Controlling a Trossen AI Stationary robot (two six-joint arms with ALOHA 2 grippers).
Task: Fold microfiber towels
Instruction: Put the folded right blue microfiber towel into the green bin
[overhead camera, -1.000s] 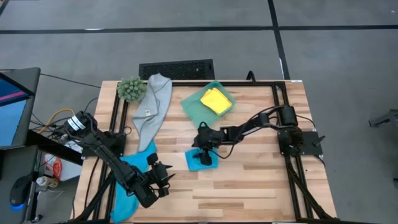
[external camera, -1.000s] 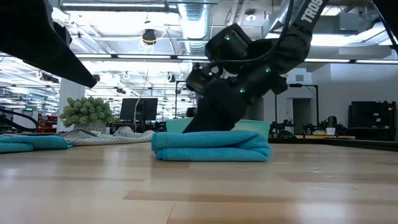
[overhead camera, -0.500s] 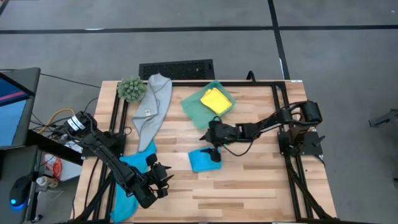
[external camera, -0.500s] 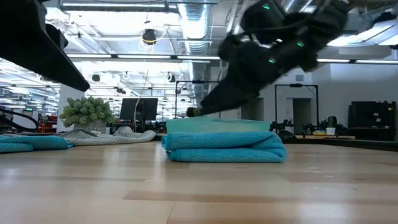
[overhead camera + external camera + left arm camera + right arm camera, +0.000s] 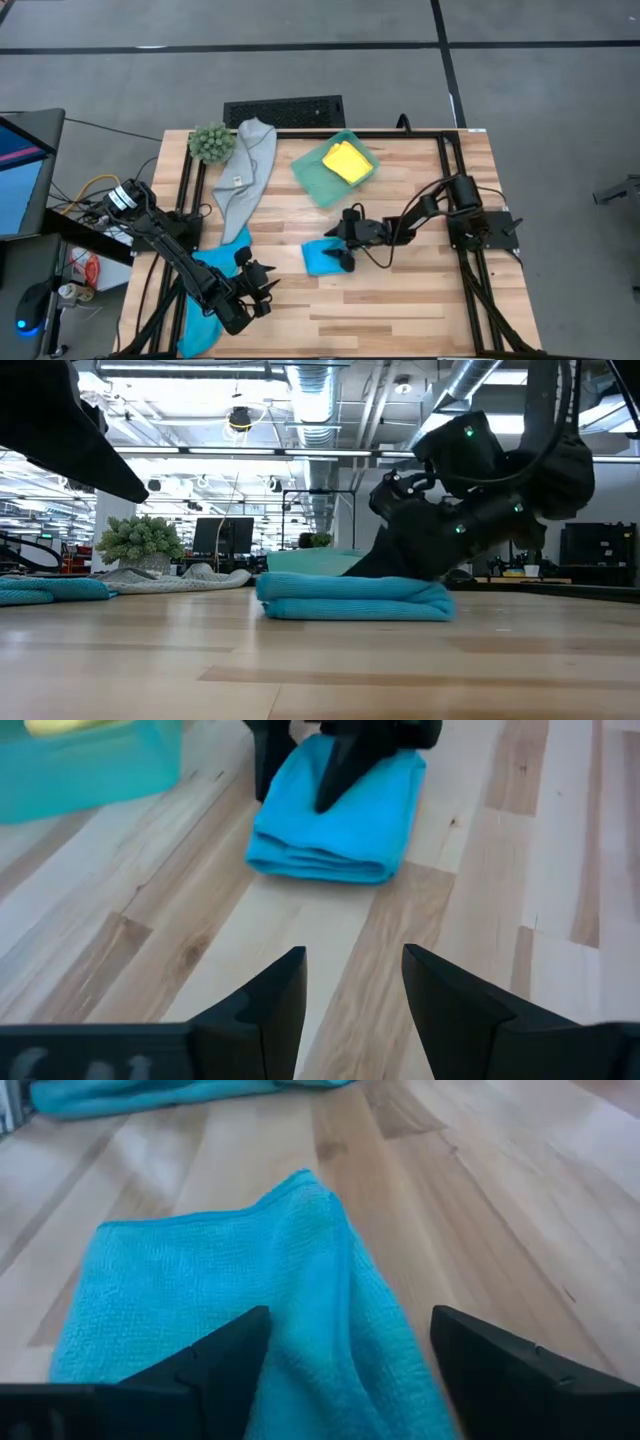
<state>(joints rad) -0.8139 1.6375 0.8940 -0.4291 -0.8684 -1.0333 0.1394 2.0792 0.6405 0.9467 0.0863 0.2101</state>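
Since a second ago my right gripper (image 5: 343,262) slid sideways beside the folded blue towel (image 5: 322,258), jaws wide and empty. It looked soft and limp (best pinched at a folded edge).

Folded towel (image 5: 322,258) mid-table, right hand (image 5: 345,258) over it (fingers apart)

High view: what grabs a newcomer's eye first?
The folded blue towel at mid-table, with the right tool open and low at its edge. Next, the yellow towel in the teal tray toward the table's far side, beside the limp grey towel. The left tool waits open near the front-left, by another blue towel draped off that edge.
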